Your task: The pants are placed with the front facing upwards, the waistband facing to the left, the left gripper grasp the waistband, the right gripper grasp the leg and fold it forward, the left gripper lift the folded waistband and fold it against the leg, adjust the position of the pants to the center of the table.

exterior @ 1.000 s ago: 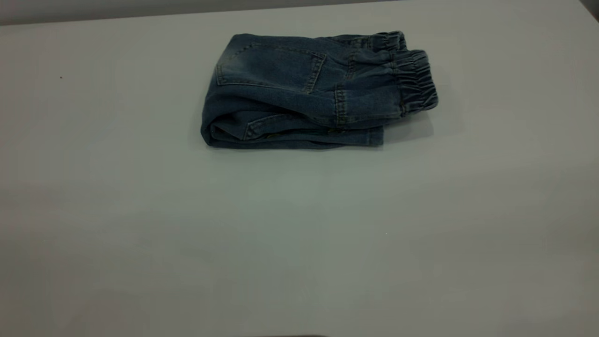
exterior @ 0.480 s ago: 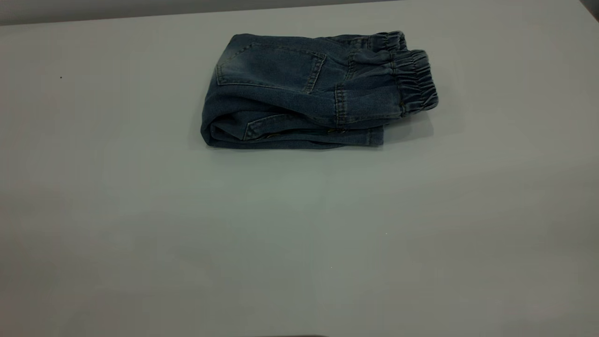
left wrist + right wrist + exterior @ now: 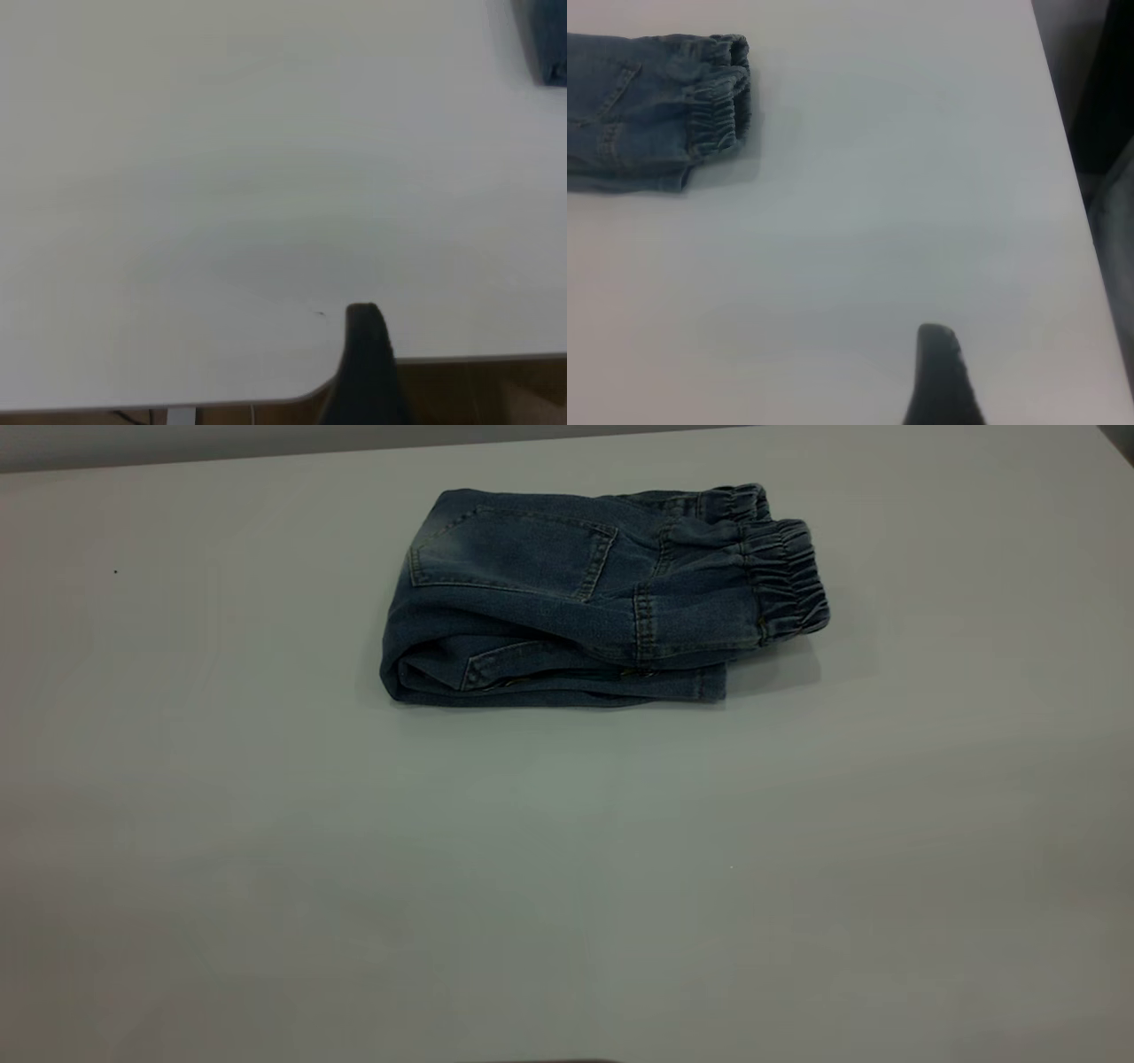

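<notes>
Pants [image 3: 585, 602] folded on table [image 3: 567, 868], waistband [image 3: 788, 576] on top. Both claws far off; can't tell if apart. Next: slide pants to middle.

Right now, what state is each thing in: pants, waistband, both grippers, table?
pants: folded into a compact bundle, lying flat toward the far side of the table, untouched.
waistband: gathered, folded over to the bundle's right end.
left gripper: away from the pants, holding nothing.
right gripper: away from the pants, holding nothing.
table: bears only the pants.
</notes>
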{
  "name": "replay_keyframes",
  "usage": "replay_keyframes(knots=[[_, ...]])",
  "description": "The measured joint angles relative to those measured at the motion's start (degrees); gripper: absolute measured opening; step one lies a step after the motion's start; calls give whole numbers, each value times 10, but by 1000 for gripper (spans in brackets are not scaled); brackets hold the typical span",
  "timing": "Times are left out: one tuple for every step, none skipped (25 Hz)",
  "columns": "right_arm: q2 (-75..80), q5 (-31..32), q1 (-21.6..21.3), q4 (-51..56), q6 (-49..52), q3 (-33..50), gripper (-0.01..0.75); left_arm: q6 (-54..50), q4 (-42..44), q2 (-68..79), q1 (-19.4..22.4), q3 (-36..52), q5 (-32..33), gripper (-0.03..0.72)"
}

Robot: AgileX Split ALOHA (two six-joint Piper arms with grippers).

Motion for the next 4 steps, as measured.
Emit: replay_keyframes(knots=[[0,0,0,0,0,0,403,0,0,0,0,0,0,496],[0,0,0,0,0,0,403,0,0,0,0,0,0,496],[0,0,0,0,0,0,403,0,0,0,0,0,0,496],[0,0,0,0,0,0,403,-1,0,0,0,0,0,496]])
